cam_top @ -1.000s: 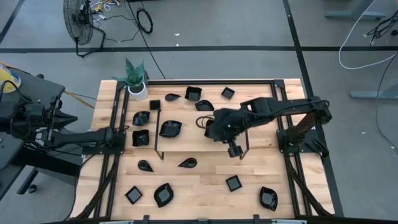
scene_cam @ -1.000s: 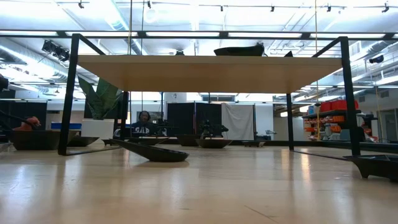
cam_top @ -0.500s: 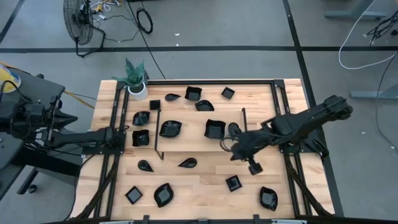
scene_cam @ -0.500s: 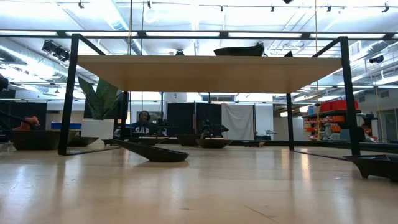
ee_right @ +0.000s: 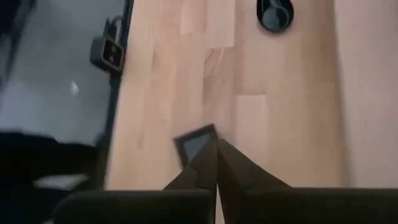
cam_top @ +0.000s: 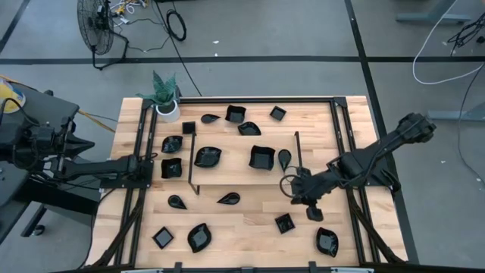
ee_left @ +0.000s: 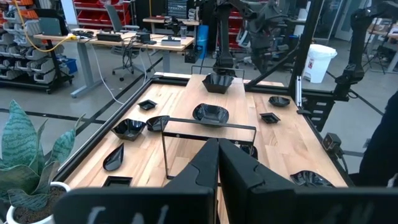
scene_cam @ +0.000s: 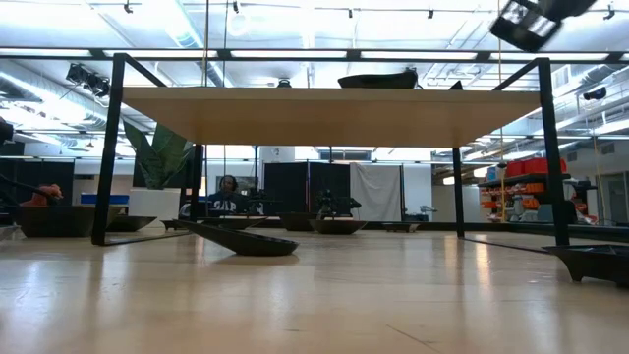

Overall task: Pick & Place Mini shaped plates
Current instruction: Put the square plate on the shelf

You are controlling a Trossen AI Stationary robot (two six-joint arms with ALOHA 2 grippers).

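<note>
- The right gripper (cam_top: 312,211) is clenched and holds nothing, hovering above a small square plate (cam_top: 285,223) at about 5 o'clock on the table (cam_top: 250,227).
- The left gripper (ee_left: 217,163) is clenched and empty at 9 o'clock.
- The other mini shaped plates (cam_top: 207,156) are scattered across the table.

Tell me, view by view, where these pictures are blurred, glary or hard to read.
Right wrist view: motion-smeared; the small square plate beyond the shut right end effector is soft-edged. Low view: bright ceiling lights overhead, sheen on the table, and the right arm only a blurred shape at top right. High view: evenly lit, sharp. Left wrist view: clear on the plates, and the left end effector is shut.
</note>
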